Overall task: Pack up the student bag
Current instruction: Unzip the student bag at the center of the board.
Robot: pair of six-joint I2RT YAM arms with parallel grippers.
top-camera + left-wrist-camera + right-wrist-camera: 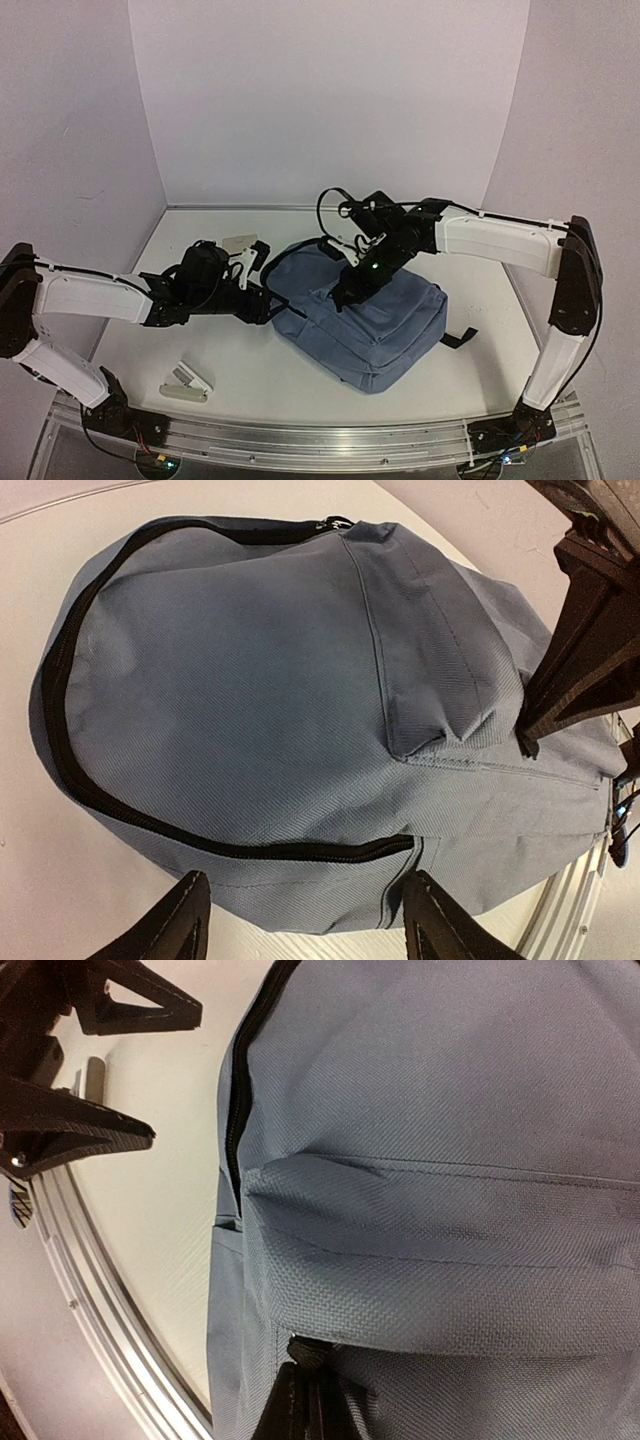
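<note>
The student bag point(385, 322), a blue-grey backpack, lies flat on the white table with its front pocket up. In the left wrist view the student bag point(250, 700) fills the frame, and its black main zipper point(62, 690) runs closed along the edge. My left gripper point(268, 298) is open at the bag's left end; the jaws stand wide apart around that edge point(307, 882) without touching it. My right gripper point(343, 297) is shut at the pocket flap, its fingertips point(312, 1380) pinching the small black zipper pull point(306, 1350) under the flap.
A small white stapler-like object point(187, 383) lies near the front left of the table. A black strap point(458, 338) sticks out from the bag's right side. A metal rail point(320, 435) runs along the near table edge. White walls enclose the back and sides.
</note>
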